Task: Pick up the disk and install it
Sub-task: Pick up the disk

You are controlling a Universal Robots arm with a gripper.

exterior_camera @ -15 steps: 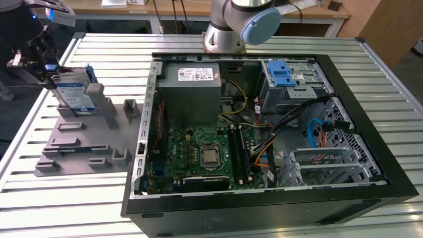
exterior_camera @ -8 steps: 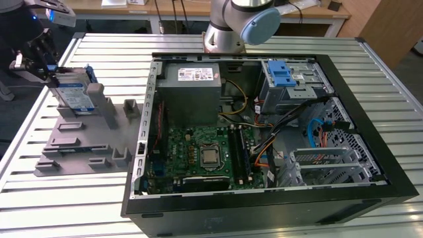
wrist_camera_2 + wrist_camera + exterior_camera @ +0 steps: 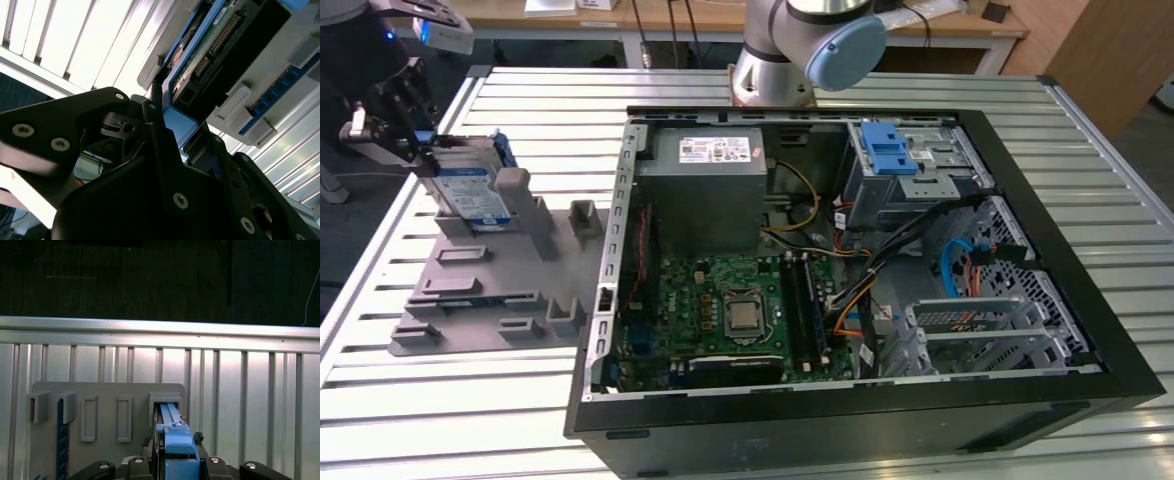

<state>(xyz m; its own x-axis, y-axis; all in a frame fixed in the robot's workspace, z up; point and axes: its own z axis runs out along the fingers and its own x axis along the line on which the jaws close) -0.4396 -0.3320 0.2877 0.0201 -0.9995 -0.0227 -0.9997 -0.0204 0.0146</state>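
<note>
In the exterior view, one grey robot arm (image 3: 790,45) rises behind one open computer case (image 3: 854,420) on a slatted metal table (image 3: 427,440). At the upper part of the exterior view's left, the one gripper (image 3: 416,150) is clenched on the one disk (image 3: 470,190), which stands on edge in a grey holder plate (image 3: 467,300) well apart from the case. Inside the case sit one grey power supply (image 3: 707,165) and one drive cage (image 3: 914,165) with a blue latch. The top of the gripper is cut off by the frame edge, and its fingertips are hard to make out against the dark background. In the second wrist view, two black fingers (image 3: 156,125) press on either side of the disk's blue frame (image 3: 177,125), and the green circuit board (image 3: 220,37) on the disk's underside shows beyond them. Most of the disk is cut off or hidden by the gripper body. In the first wrist view, the blue frame sits between the gripper's halves, its far end in one of five raised brackets (image 3: 89,417) on the holder plate. The silver body of the disk is mostly hidden.
</note>
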